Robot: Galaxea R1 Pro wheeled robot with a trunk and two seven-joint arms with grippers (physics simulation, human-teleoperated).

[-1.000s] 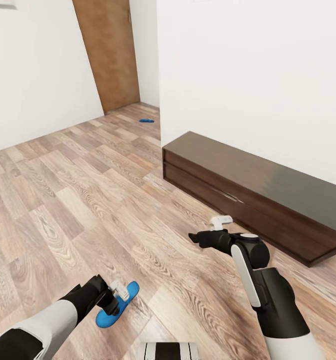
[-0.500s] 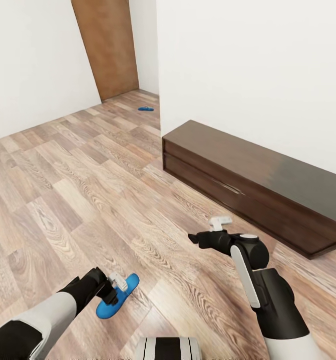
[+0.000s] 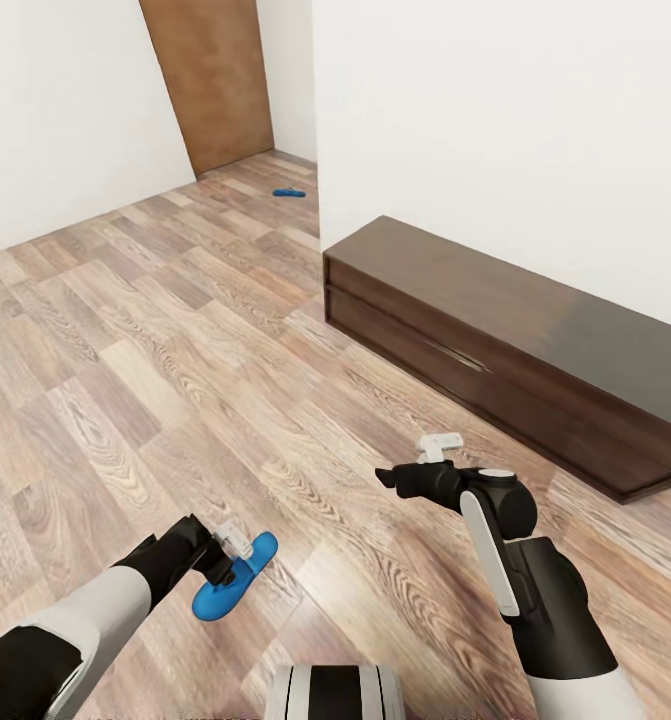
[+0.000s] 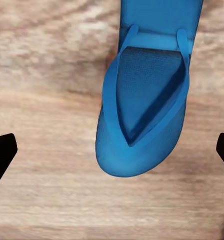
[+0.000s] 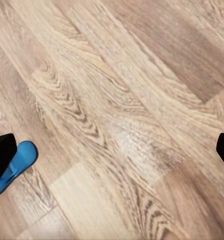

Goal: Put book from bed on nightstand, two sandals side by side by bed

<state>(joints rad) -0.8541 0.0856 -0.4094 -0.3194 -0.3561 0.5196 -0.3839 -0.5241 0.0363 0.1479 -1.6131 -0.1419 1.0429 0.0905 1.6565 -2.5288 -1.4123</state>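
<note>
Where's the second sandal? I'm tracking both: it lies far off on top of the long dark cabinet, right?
Not right. The second sandal lies far off, but on the wood floor by the door, not on the long dark cabinet; the head view shows it.

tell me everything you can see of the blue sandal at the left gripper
The sandal is a flat bright blue flip-flop with an elongated sole rounded at the end, and a V-shaped thong strap over a darker textured footbed. It looks like rubber or foam. It lies below the open left gripper on the wood-plank floor; it is not held. In the left wrist view it sits centred between the dark fingertips.
</note>
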